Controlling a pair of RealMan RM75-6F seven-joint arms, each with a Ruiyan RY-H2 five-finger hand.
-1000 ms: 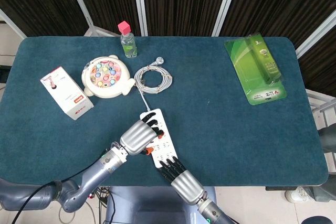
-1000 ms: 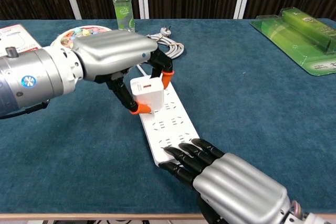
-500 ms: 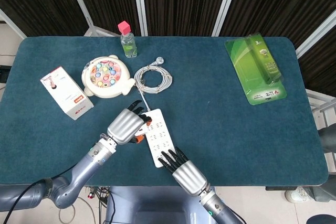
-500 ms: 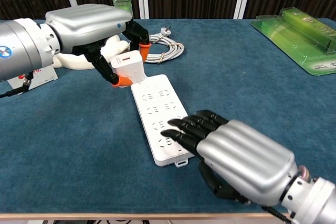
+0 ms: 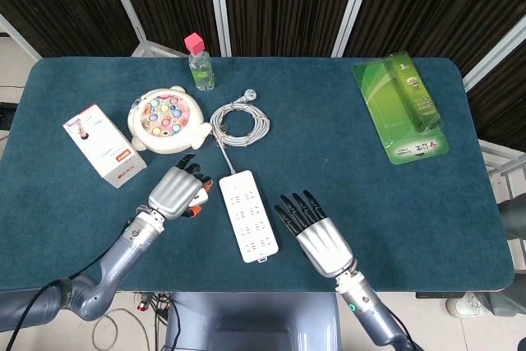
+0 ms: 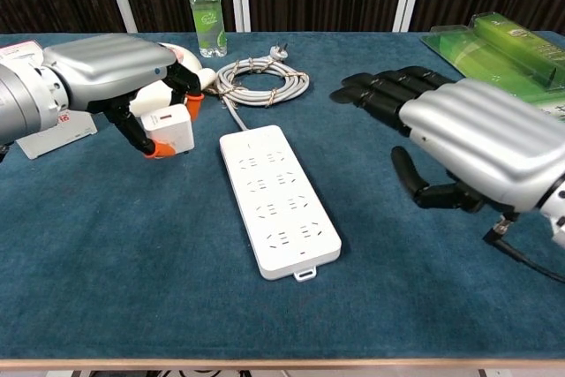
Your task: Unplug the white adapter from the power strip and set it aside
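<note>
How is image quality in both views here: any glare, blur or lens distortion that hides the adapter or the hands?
Head view: even lighting, sharp, soft shadows; the white adapter is mostly hidden under the left hand. Chest view: crisp, the adapter clearly readable; bright highlights on the metallic left hand and right hand, which loom large close to the lens; no motion blur seen.
</note>
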